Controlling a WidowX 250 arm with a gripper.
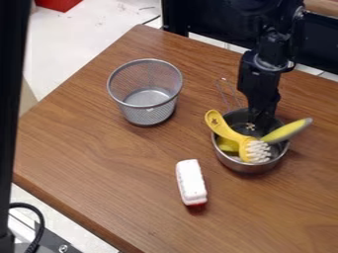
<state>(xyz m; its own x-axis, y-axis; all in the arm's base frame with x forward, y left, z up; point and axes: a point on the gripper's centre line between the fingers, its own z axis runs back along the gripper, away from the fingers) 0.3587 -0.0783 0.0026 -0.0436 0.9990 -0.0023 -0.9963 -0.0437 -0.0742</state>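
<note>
the yellow brush (pixel 231 134) leans in a metal pot (pixel 247 168) with a yellow-green thing (pixel 288 129), just beside the pincer (pixel 261 125), whose opening i cannot tell, while a mesh basket (pixel 147 115) stands apart on the surface (pixel 99 148).

White mesh-free block (pixel 190 181) with red end; yellow brush (pixel 224 129), white bristles; brown wood-grained table (pixel 99 148).

A brown wood-grain table (pixel 92 153) carries a round silver mesh basket (pixel 147 115) standing upright toward the far left, a round metal pot (pixel 245 168) at the right with its thin wire handle pointing far, and a white oblong block (pixel 190 181) with a red end, nearer than both.
</note>
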